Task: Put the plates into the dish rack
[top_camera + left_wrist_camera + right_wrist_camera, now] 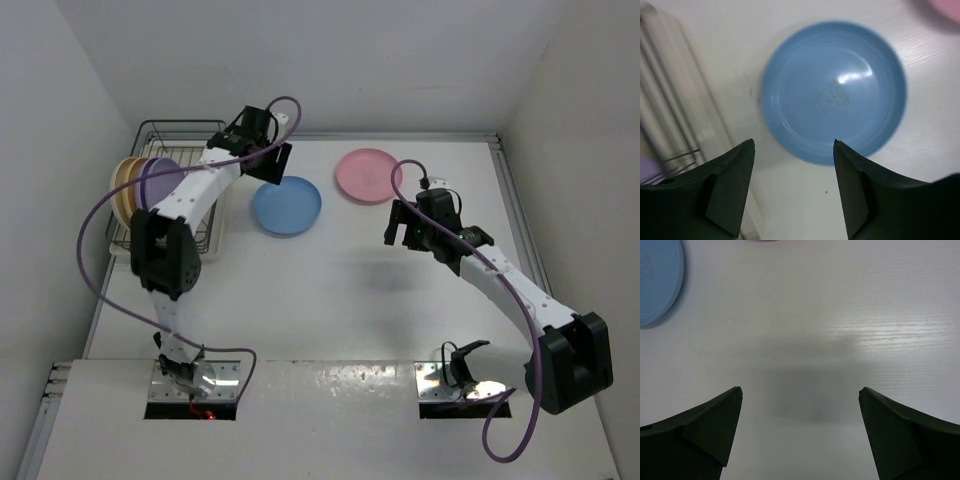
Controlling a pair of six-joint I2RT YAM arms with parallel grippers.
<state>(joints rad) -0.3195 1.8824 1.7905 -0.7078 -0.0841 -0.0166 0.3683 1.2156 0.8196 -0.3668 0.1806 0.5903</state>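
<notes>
Your left fingers hover open and empty by the blue plate, which lies flat on the worktop beside the dish rack. Your right fingers are spread wide, holding nothing. The pink plate lies flat nearby.

The dish rack is set at the far left of the table, with several plates stood on edge at its left side. One flat plate is laid just right of the rack, and a second flat plate is laid further right and further back, apart from it. The left claw is held near the first plate's far left edge, beside the rack, and the right claw over bare table, right of the first plate and before the second.
</notes>
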